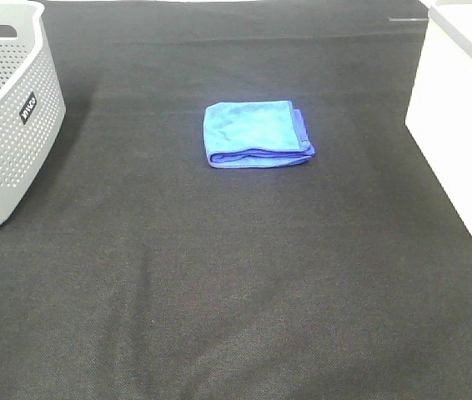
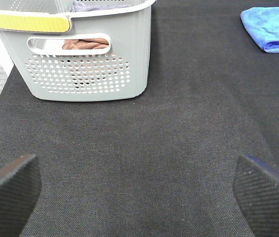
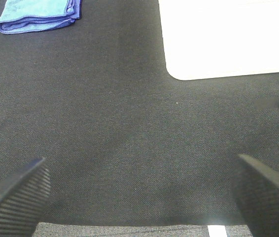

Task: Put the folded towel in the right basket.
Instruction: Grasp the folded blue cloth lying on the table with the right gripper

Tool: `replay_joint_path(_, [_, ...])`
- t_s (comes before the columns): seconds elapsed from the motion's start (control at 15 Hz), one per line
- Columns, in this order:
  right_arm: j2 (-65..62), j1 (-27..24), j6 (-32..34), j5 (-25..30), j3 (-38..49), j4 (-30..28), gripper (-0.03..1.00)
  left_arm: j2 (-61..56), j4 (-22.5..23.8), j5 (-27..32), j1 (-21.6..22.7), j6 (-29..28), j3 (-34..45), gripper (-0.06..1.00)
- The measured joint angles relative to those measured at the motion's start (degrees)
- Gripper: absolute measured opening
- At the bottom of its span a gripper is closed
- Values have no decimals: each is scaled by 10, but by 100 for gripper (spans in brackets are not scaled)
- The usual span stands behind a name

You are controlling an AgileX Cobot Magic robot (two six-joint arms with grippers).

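Note:
A folded blue towel point(image 1: 257, 133) lies flat on the black mat in the middle of the table. It also shows at the edge of the left wrist view point(image 2: 271, 27) and of the right wrist view point(image 3: 38, 15). The right basket point(image 1: 461, 117) is white and stands at the right edge; its wall shows in the right wrist view point(image 3: 228, 39). Neither arm shows in the high view. My left gripper point(image 2: 137, 195) is open and empty, far from the towel. My right gripper point(image 3: 142, 195) is open and empty, near the table's front edge.
A grey perforated basket point(image 1: 7, 117) stands at the left edge; in the left wrist view point(image 2: 87, 54) brown cloth shows through its handle slot. The black mat point(image 1: 236, 283) covers the table.

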Motion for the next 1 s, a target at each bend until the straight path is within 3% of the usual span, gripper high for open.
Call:
replay_joint_path(0.8, [0, 0, -9, 0, 0, -5, 97, 0, 0, 0, 0, 0, 0, 99])
replay_joint_path(1.0, [55, 0, -10, 9, -21, -5, 97, 0, 0, 0, 0, 0, 0, 99])
